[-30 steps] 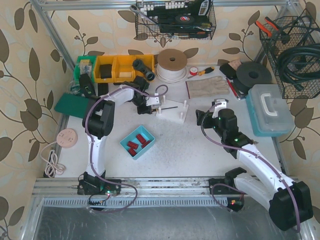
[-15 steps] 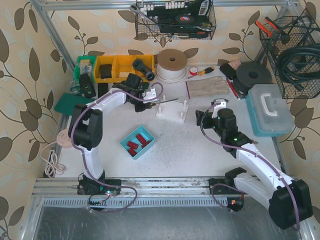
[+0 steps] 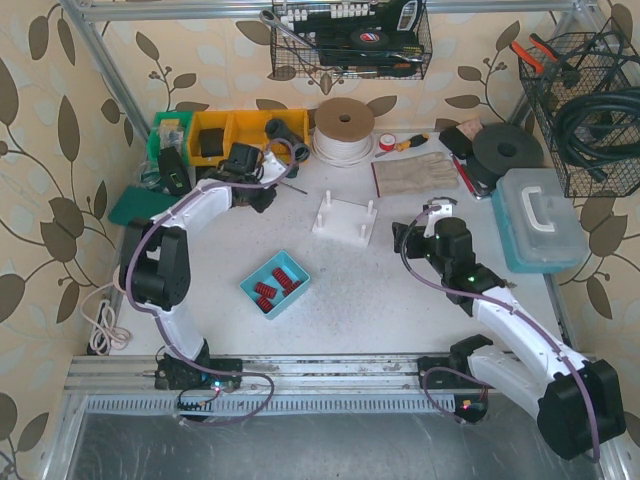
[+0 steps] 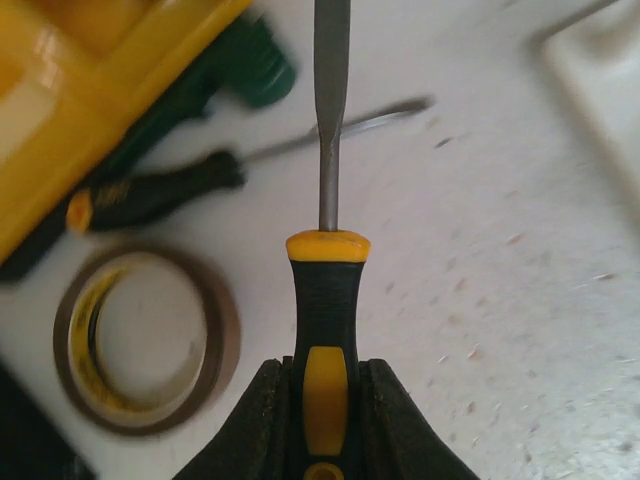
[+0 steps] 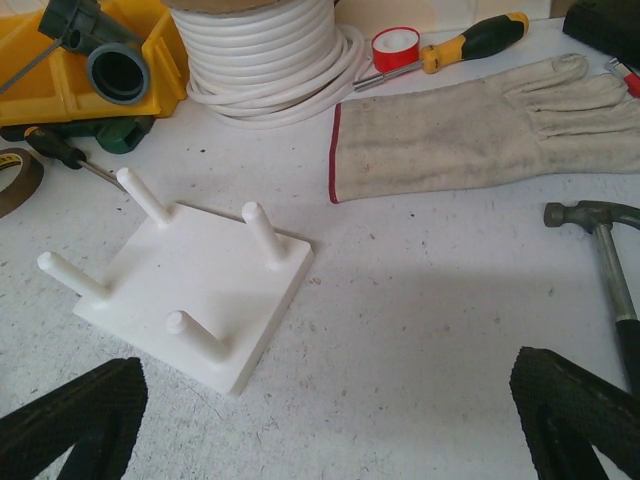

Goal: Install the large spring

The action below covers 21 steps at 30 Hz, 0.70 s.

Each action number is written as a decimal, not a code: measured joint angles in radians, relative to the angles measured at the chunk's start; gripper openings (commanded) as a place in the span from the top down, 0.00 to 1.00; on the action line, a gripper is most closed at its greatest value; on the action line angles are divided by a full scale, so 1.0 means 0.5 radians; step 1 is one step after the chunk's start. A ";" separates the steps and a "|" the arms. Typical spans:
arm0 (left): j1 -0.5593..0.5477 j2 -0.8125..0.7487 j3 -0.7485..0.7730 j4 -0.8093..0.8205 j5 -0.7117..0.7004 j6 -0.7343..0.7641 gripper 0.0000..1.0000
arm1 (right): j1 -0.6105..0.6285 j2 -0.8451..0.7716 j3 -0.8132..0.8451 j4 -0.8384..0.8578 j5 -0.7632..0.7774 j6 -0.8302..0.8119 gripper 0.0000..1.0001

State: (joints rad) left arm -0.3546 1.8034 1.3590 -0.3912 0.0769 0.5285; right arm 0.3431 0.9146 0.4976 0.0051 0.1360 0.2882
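Left pincer clamps a screwdriver by its handle (upper left, overhead view); right pincer stands released above the worktop.

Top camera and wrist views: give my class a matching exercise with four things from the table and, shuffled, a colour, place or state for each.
1. springs
2. peg board
3. screwdriver
4. glove

A. held in the left gripper
B. white, with four pegs
C. beige, lying flat
D. red, in the blue tray

Pairs: 1-D, 2-B, 3-A, 4-C
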 measured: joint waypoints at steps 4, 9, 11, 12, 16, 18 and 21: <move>0.087 -0.017 -0.107 -0.023 -0.204 -0.358 1.00 | 0.000 -0.014 0.000 -0.022 0.005 0.001 0.03; 0.194 -0.021 -0.155 -0.163 -0.340 -0.784 1.00 | 0.000 -0.028 0.003 -0.039 0.005 0.000 0.03; 0.224 -0.046 -0.234 -0.156 -0.414 -0.930 1.00 | 0.000 -0.034 0.003 -0.040 0.005 0.000 0.03; 0.230 -0.068 -0.291 -0.159 -0.448 -0.994 1.00 | 0.000 -0.035 0.003 -0.040 0.005 0.000 0.03; 0.239 -0.113 -0.406 -0.249 -0.546 -1.183 1.00 | 0.000 -0.031 0.010 -0.052 0.005 0.001 0.03; 0.239 -0.113 -0.406 -0.269 -0.594 -1.249 1.00 | 0.000 -0.022 0.022 -0.060 0.005 0.002 0.03; 0.241 -0.113 -0.406 -0.292 -0.652 -1.323 1.00 | 0.000 -0.008 0.024 -0.064 0.005 0.008 0.03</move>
State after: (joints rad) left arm -0.2340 1.7470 1.1561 -0.5373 -0.2493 -0.1329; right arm 0.3431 0.9108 0.5098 -0.0269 0.1387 0.2924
